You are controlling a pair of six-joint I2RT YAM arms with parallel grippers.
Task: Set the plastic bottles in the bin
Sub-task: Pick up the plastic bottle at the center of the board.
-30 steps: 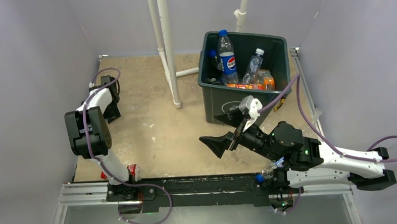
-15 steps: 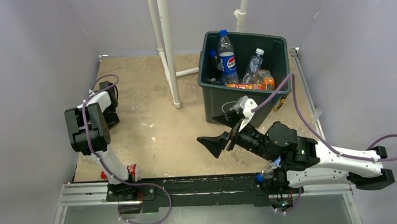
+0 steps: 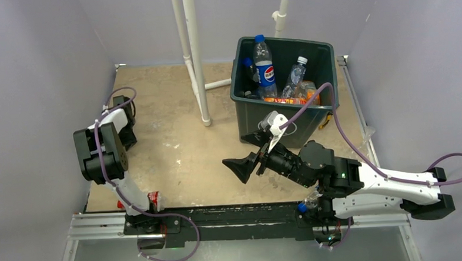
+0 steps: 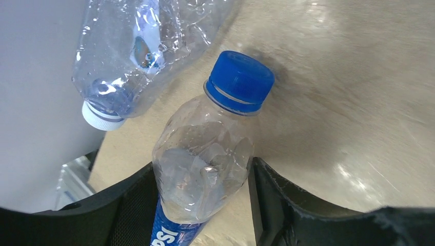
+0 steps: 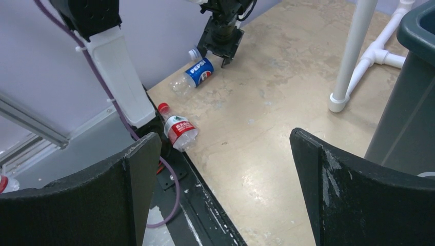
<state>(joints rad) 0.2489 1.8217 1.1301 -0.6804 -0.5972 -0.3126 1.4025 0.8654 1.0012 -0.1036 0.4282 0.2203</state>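
1. Pale lilac walls close in a beige, scuffed tabletop (image 3: 177,156), with white pipes (image 3: 193,55) standing upright near its far middle.
2. At the far left edge the left claw (image 4: 202,205) points down at a Pepsi bottle (image 4: 205,169); its black fingers (image 4: 131,205) stand on either side of the clear body, close against it. Whether they already press on the plastic cannot be told.
3. That bottle lies on the tabletop, its blue cap (image 4: 239,82) pointing away from the claw and its blue label showing at the lower edge of the left wrist view.
4. Just beside it, against the wall, lies a second clear crushed bottle (image 4: 138,46) with a white cap (image 4: 100,115).
5. The right claw (image 3: 242,166) hangs over the middle of the tabletop with its wide black fingers (image 5: 354,189) spread well apart and nothing between them.
6. Ahead of it in the right wrist view, a red-capped bottle (image 5: 177,128) with a red label lies by the left arm's base.
7. Another bottle with a blue cap (image 3: 307,202) sits by the right arm's base.
8. The bin (image 3: 269,120), dark green-grey, stands at the far right of the tabletop, just behind the right arm.
9. Inside it, a tall Pepsi-labelled bottle (image 3: 264,61) and a clear one with a white cap (image 3: 294,75) lean upright over orange-labelled bottles (image 3: 306,95) lying at the bottom.
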